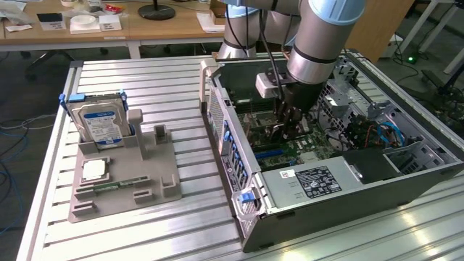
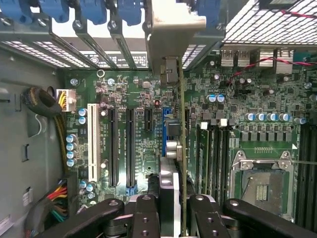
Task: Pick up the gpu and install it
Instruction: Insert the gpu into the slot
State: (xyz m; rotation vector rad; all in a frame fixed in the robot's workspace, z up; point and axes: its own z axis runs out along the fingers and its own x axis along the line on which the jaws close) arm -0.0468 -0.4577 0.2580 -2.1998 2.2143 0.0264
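Ext. view, L to R: hard drive (image 1: 101,124) upright in grey holder (image 1: 123,179) on table (image 1: 145,81), left side. Open PC case (image 1: 326,185) at right. Gripper (image 1: 290,124) down inside case, over motherboard (image 2: 141,148). Fingers (image 2: 143,213) clamped on gpu (image 2: 181,124), held edge-on just beside blue slot (image 2: 164,131). Whether gpu is seated: can't tell.

The arm (image 1: 319,32) reaches steeply down, wrist near vertical; the gripper (image 1: 294,122) hangs beneath, pointing downward. Its fingers (image 2: 143,215) are clamped from both sides on the gpu (image 2: 171,34), held edge-on between them.
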